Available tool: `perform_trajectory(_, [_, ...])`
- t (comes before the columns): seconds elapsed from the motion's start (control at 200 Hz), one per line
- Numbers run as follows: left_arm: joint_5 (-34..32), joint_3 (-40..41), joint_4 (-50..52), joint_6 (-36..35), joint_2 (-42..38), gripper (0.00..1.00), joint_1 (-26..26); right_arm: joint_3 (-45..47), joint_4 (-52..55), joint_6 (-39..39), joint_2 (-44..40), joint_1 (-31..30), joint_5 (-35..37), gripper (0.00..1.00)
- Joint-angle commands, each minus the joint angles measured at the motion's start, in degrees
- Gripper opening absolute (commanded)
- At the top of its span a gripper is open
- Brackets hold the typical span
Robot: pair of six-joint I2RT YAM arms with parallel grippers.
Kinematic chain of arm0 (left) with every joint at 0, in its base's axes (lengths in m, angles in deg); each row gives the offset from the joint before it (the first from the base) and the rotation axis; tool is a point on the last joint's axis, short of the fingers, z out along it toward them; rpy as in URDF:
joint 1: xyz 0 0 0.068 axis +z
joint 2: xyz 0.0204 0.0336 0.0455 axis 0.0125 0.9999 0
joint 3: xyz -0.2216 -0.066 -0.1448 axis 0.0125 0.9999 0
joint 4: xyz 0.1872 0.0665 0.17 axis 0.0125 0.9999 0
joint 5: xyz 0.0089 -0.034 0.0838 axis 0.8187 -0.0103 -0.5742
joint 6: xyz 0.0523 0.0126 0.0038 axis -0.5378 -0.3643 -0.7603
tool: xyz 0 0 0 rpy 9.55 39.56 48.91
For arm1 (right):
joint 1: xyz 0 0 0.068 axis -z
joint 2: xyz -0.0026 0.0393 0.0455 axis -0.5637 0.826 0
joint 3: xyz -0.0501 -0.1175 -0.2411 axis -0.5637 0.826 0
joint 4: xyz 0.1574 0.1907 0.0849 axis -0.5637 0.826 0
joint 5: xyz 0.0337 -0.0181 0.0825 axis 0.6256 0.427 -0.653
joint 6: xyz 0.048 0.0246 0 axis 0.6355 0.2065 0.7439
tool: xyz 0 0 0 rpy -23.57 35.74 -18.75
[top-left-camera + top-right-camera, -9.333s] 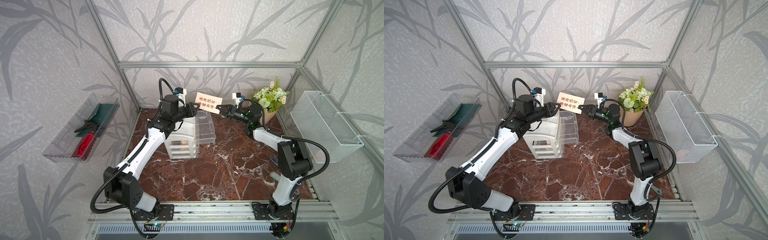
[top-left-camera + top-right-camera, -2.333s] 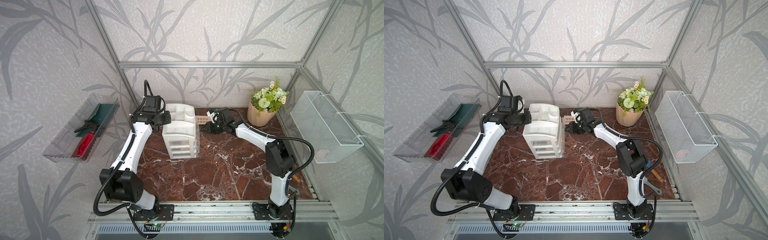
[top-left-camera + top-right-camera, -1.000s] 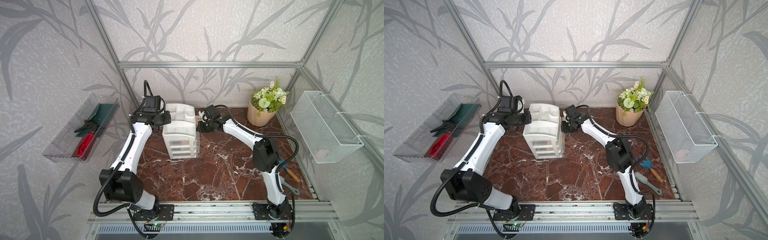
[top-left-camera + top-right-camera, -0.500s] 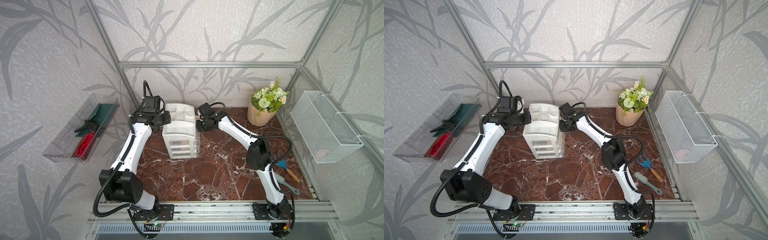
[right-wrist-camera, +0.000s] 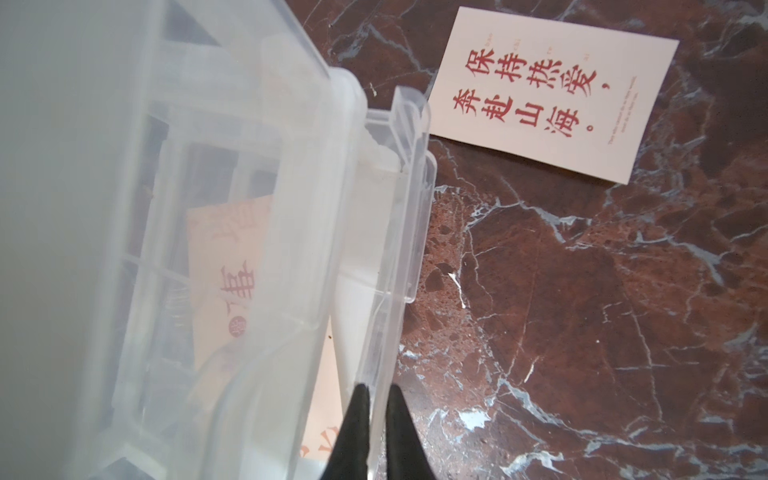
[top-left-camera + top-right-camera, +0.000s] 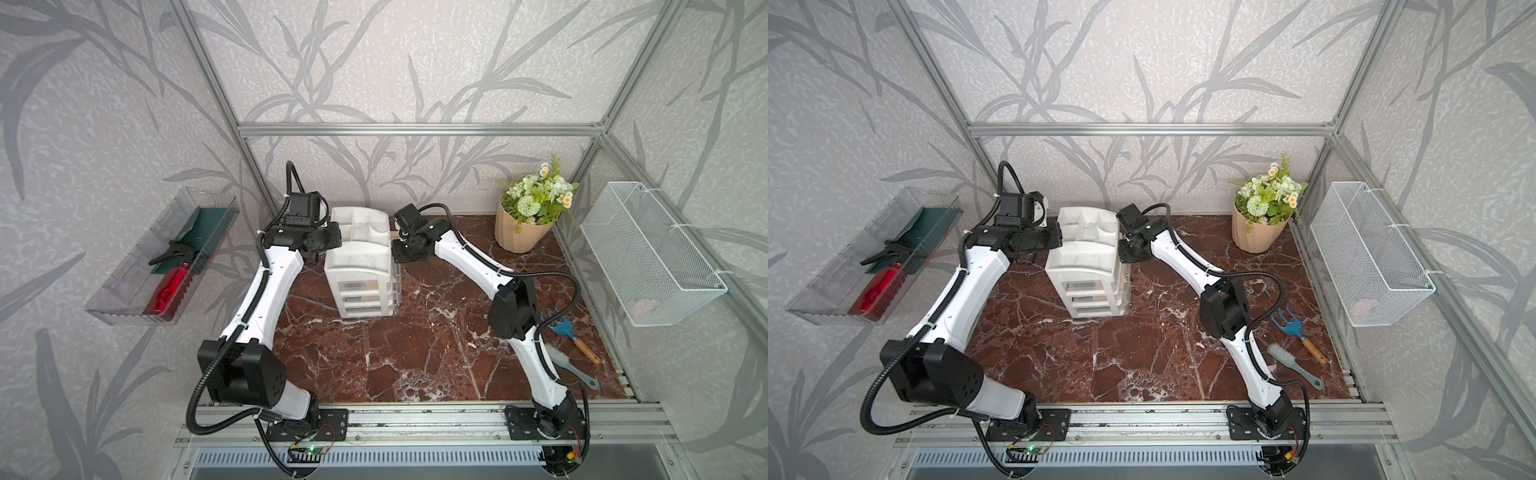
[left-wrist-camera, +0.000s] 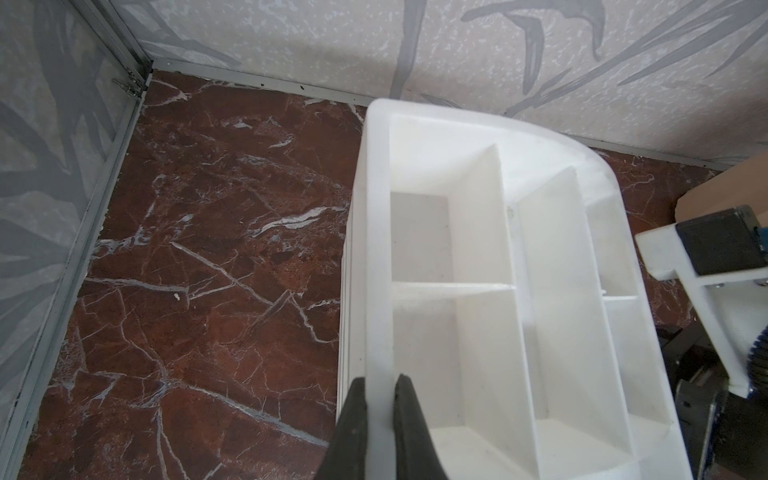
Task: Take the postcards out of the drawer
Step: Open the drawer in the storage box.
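The right gripper [image 5: 376,388] is pinched shut on the front wall of the clear drawer [image 5: 409,187]. Two peach postcards [image 5: 226,270] show through the plastic just beside its fingers. A third postcard [image 5: 552,95] lies flat on the marble tabletop [image 5: 582,311] well ahead of it. The left gripper [image 7: 380,378] is clamped on the rim of the white organizer [image 7: 436,124].

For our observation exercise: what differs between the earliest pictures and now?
The right hand, then holding a postcard aloft, has laid it on the table, let go and now pinches the drawer wall. The left hand drew back to grip the organiser's rim. The plant and basket stayed.
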Motion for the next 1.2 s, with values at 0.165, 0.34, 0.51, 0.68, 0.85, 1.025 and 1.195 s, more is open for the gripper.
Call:
perform_trajectory(0.165, [1.7, 1.5, 0.3, 0.6, -0.8, 0.06, -0.7, 0.8, 2.1, -2.8, -0.7, 0.2, 2.0, 0.08])
perform_trajectory(0.34, [1.6, 1.4, 0.4, 0.5, -0.8, 0.06, -0.7, 5.6, 0.6, -3.2, -3.7, 2.1, 2.7, 0.08])
perform_trajectory(0.51, [1.5, 1.5, 0.2, 0.5, -0.6, 0.06, -0.7, 12.4, -2.4, -2.9, -7.3, 4.2, 2.6, 0.08])
perform_trajectory(0.68, [0.9, 1.5, 0.4, 0.4, -0.2, 0.06, -0.7, 16.6, -3.8, -3.1, -10.0, 5.7, 2.7, 0.08])
perform_trajectory(0.85, [0.4, 1.2, 0.6, 0.2, -0.2, 0.06, -0.7, 20.1, -5.0, -3.0, -12.8, 7.5, 2.9, 0.08])
perform_trajectory(1.025, [0.1, 1.2, 0.6, 0.1, -0.1, 0.06, -0.7, 22.1, -5.2, -3.6, -15.0, 9.0, 3.1, 0.08])
perform_trajectory(1.195, [-0.4, 1.1, 0.8, 0.1, 0.1, 0.06, -0.7, 23.1, -5.0, -3.9, -16.1, 9.8, 3.7, 0.08])
